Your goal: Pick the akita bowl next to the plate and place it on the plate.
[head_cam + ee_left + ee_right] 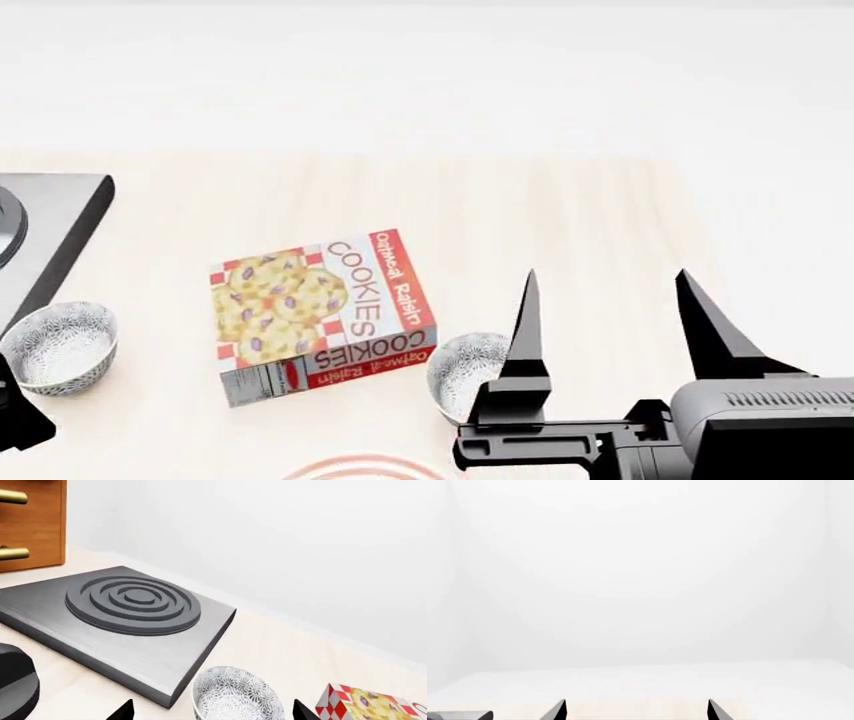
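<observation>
The akita bowl (463, 372), speckled grey and white, sits on the table just beyond the plate (360, 466). Only the red-ringed far rim of the plate shows at the head view's lower edge. My right gripper (607, 280) is open and raised to the right of that bowl. Its left finger covers the bowl's right side, and nothing is between its fingertips (712, 709). My left gripper (213, 709) is open too, its tips on either side of a look-alike bowl (235, 696) beside the stove, seen at far left (59, 345) in the head view.
A cookies box (324, 315) lies flat between the two bowls. A grey stove slab (127, 615) with a ringed burner stands at the left, with a wooden cabinet (33, 525) with brass handles behind it. A dark rounded object (15, 680) sits near the stove. A white wall backs the table.
</observation>
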